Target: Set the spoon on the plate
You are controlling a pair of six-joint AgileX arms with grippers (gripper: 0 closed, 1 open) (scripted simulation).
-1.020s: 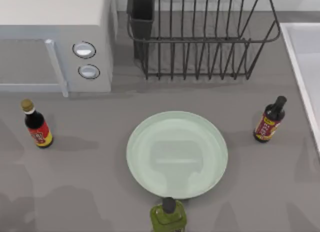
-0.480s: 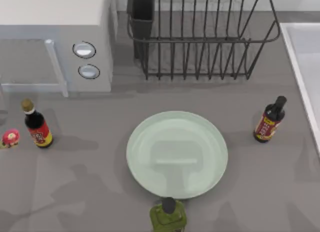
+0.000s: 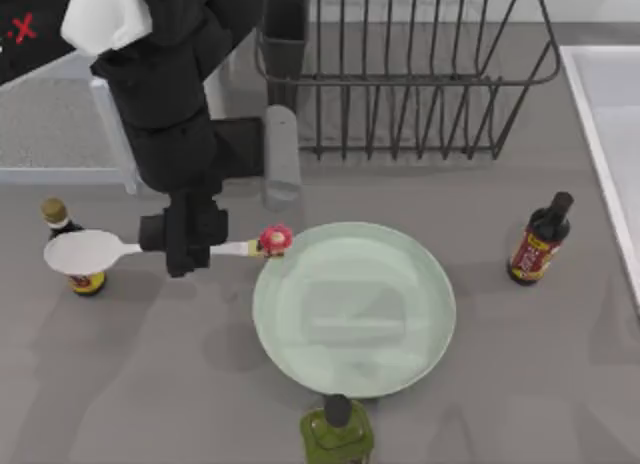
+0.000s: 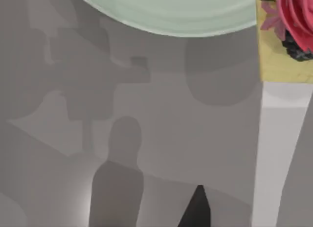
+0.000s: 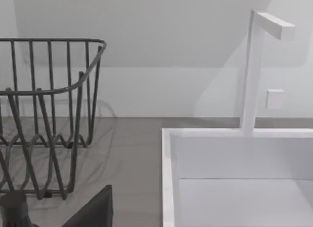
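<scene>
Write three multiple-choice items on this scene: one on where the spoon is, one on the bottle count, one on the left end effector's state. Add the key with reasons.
1. Where is the spoon?
A. Lying flat on the plate
B. Held above the table, ornament end at the plate's left rim
C. Inside the dish rack

2. How many bottles stand on the table?
A. One
B. Three
C. Five

3. What is the left end effector doing?
A. Shut on the spoon's handle
B. Open above the sink
C. Gripping a bottle

Key: 1 B, the ornament reaches the plate rim while the bowl hangs over the left bottle. 2 B, left bottle, right bottle, green bottle. 3 A, its fingers clamp the handle mid-length.
</scene>
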